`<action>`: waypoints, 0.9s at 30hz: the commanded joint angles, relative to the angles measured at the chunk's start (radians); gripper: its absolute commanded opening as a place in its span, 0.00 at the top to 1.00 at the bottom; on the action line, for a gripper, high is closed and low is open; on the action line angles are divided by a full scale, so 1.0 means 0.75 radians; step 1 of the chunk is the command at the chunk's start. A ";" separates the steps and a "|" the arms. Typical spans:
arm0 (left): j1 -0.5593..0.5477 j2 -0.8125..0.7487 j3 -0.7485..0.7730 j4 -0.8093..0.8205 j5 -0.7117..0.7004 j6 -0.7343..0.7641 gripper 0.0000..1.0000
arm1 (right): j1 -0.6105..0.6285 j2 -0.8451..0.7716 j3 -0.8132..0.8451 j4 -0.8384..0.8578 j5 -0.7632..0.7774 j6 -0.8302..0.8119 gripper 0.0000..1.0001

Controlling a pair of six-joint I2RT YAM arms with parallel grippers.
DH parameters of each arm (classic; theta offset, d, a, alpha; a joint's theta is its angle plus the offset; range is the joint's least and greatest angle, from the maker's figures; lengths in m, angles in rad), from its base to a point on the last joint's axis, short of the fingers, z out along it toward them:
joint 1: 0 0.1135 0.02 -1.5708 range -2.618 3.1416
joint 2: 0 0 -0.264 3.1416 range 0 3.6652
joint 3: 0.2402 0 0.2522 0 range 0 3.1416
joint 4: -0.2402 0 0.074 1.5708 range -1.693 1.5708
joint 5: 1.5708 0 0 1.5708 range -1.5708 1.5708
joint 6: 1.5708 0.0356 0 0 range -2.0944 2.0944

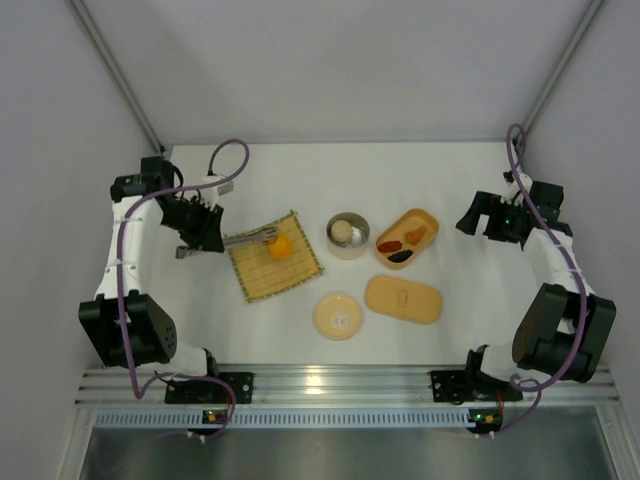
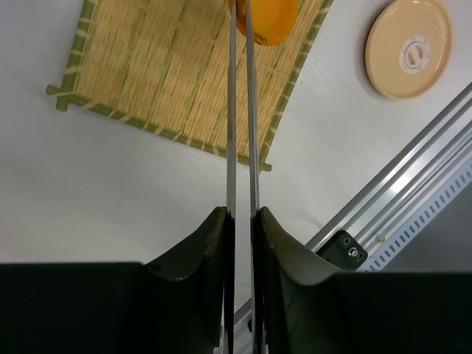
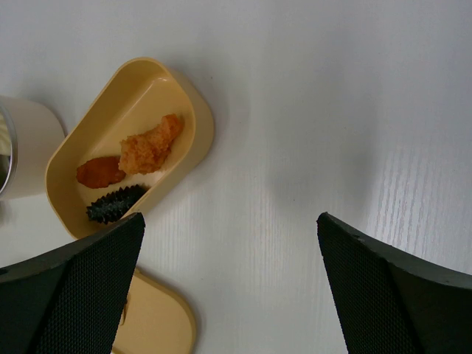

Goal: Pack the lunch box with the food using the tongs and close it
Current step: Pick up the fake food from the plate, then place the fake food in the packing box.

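Observation:
My left gripper [image 1: 203, 226] [image 2: 242, 215] is shut on the silver tongs [image 1: 250, 238] [image 2: 231, 110], squeezing their two arms close together. The tong tips reach the orange ball [image 1: 281, 246] [image 2: 271, 18] on the bamboo mat [image 1: 262, 275] [image 2: 147, 66]; whether they pinch it I cannot tell. The tan lunch box [image 1: 424, 217] [image 3: 203, 125] stands open and holds an orange-tan piece [image 3: 151, 144], a reddish-brown piece [image 3: 99, 171] and a dark brown oval [image 3: 116, 203]. Its flat lid [image 1: 403, 298] [image 3: 158, 321] lies in front of it. A white ball [image 1: 345, 232] sits in a round cup. My right gripper [image 1: 490, 215] [image 3: 228, 217] hangs open, right of the box.
The round metal-rimmed cup [image 1: 347, 250] [image 3: 26, 147] stands between mat and lunch box. A round cream lid [image 1: 340, 315] [image 2: 409, 46] lies near the front. An aluminium rail [image 1: 330, 385] [image 2: 413, 177] runs along the near table edge. Grey walls close in both sides.

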 commanded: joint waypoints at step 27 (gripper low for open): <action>-0.823 0.356 0.472 0.434 -0.340 -0.692 1.00 | -0.017 -0.011 0.058 0.013 -0.002 -0.002 0.01</action>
